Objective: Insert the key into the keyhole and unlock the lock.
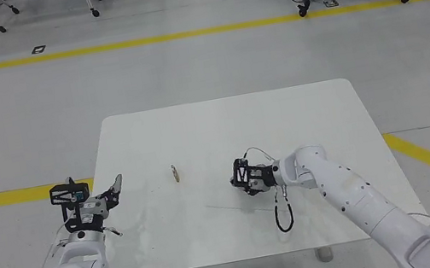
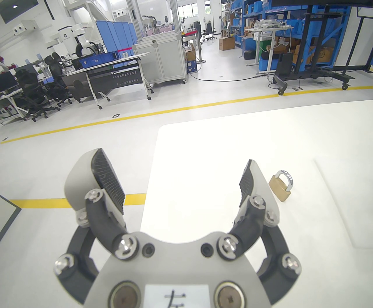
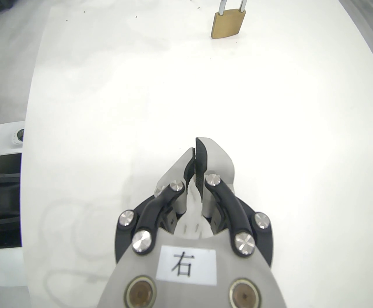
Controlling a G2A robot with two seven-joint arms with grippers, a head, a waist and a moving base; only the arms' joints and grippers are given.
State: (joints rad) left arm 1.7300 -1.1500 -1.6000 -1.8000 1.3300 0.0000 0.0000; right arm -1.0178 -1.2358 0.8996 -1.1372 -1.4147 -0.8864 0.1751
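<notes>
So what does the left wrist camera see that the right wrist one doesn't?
Only the left wrist view: the left gripper, fingers spread wide, and the room beyond the table, with a yellow floor line, blue shelves and office chairs. Only the right wrist view: the right gripper, fingers pressed together, low over the table. Both: the brass padlock on the table, ahead of each gripper and apart from it.
</notes>
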